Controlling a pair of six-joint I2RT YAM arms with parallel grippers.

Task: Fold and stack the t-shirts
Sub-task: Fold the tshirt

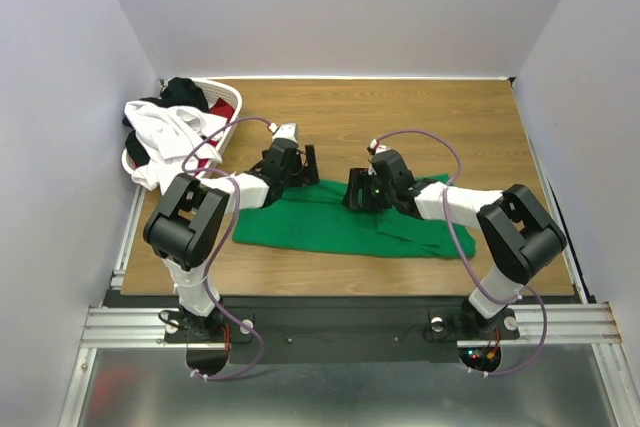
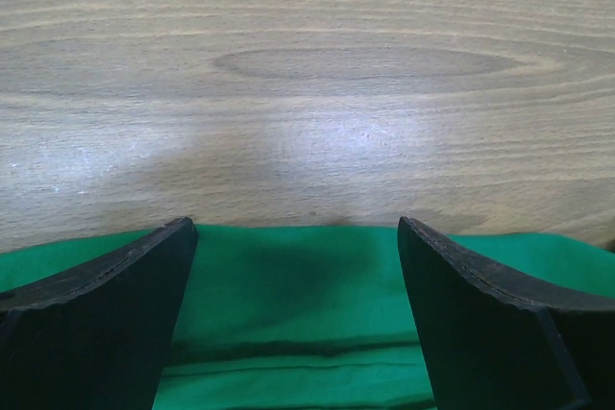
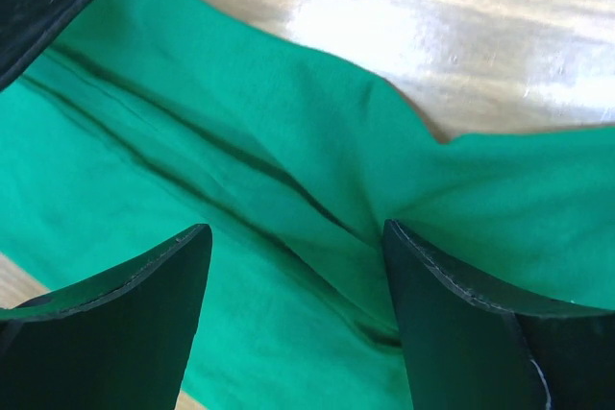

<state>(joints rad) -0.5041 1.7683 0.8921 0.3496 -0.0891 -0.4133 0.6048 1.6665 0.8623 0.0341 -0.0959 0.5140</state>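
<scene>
The bright green t-shirt (image 1: 340, 222) lies folded into a long strip across the middle of the wooden table. My left gripper (image 1: 303, 169) is open just above the strip's far edge at its left part; the green cloth (image 2: 288, 314) shows between its fingers. My right gripper (image 1: 358, 192) is open over the strip's middle, with creased green cloth (image 3: 288, 237) between its fingers. A white t-shirt (image 1: 165, 137), a black one (image 1: 185, 93) and a bit of red one (image 1: 208, 135) are heaped in and over the basket at the far left.
The white lattice laundry basket (image 1: 228, 105) stands at the far left corner, with shirts spilling over its near rim. White walls close in the table on three sides. Bare wood (image 1: 420, 117) lies beyond the green strip.
</scene>
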